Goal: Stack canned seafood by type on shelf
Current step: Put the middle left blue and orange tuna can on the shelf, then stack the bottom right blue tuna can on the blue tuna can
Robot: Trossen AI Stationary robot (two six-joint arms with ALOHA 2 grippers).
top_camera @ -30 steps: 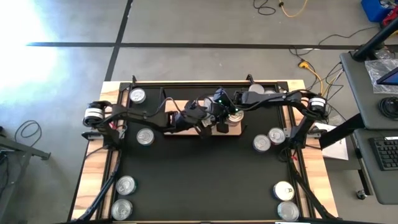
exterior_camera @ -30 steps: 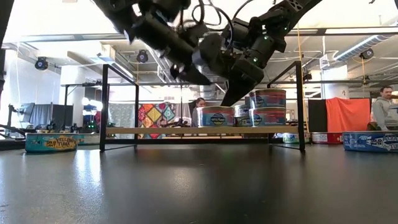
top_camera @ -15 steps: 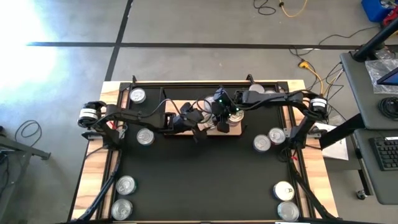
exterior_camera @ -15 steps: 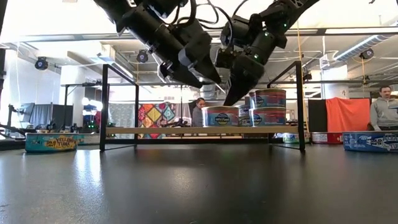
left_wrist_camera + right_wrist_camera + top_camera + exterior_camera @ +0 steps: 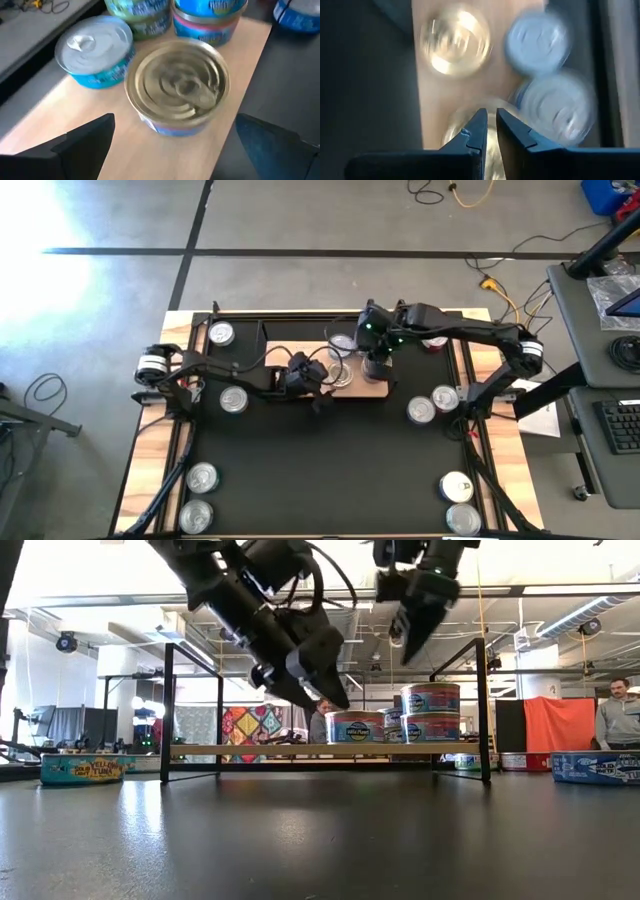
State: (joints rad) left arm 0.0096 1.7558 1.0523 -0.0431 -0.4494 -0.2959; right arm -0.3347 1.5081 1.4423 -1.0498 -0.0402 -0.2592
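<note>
The shelf point(image 5: 305, 352), a light-wood board on a black frame, holds several cans of canned seafood. A gold-topped can point(image 5: 177, 90) stands alone toward its near edge, a silver-topped one point(image 5: 95, 47) beside it, and two-high stacks point(image 5: 430, 712) stand on the shelf's right part. My left gripper point(image 5: 325, 695) slants down toward the gold-topped can, open, one finger on either side and short of it, touching nothing. My right gripper point(image 5: 410, 640) hangs shut well above the stacks, holding nothing.
Loose cans lie on the black mat: two at the left point(image 5: 222, 333) point(image 5: 233, 400), two at the near left point(image 5: 202, 477), two at the right point(image 5: 421, 410), two at the near right point(image 5: 457, 486). People stand in the room beyond the table.
My right gripper, still shut, has risen from beside the single can on the shelf to well above the stacks and drawn toward the table's far edge. My left gripper, still open, has tipped and sunk toward the gold-topped can.
</note>
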